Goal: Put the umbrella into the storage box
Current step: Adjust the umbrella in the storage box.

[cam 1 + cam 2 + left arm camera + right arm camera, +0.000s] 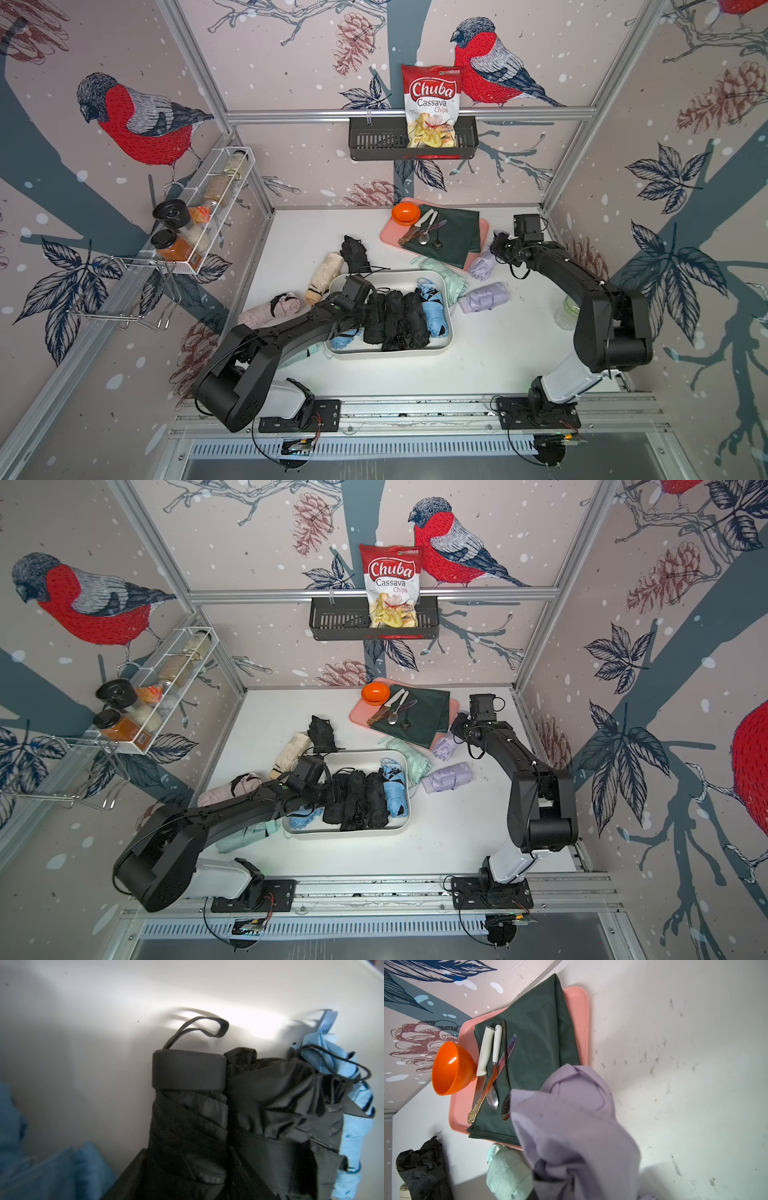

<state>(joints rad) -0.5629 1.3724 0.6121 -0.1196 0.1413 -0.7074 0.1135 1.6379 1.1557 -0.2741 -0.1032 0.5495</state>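
Note:
The cream-white storage box [390, 353] [345, 835] sits mid-table and holds several folded umbrellas, black [405, 320] and light blue [432, 311]. My left gripper [374, 309] [332, 789] reaches into the box, low over its leftmost black umbrella [187, 1115]. That umbrella lies between the jaws, and black cloth hides the fingertips. My right gripper [494, 251] [455, 729] is shut on a lavender umbrella [481, 266] [571, 1126] by the pink tray's corner, its cloth bunched at the jaws. A second lavender umbrella [485, 297] lies right of the box.
Cream [326, 272], black [354, 254], pink [270, 309] and mint [446, 276] umbrellas lie around the box. The pink tray [388, 237] carries a green cloth, cutlery and an orange bowl [406, 213]. A glass jar [566, 313] stands at the right, a wire spice rack [199, 216] on the left wall.

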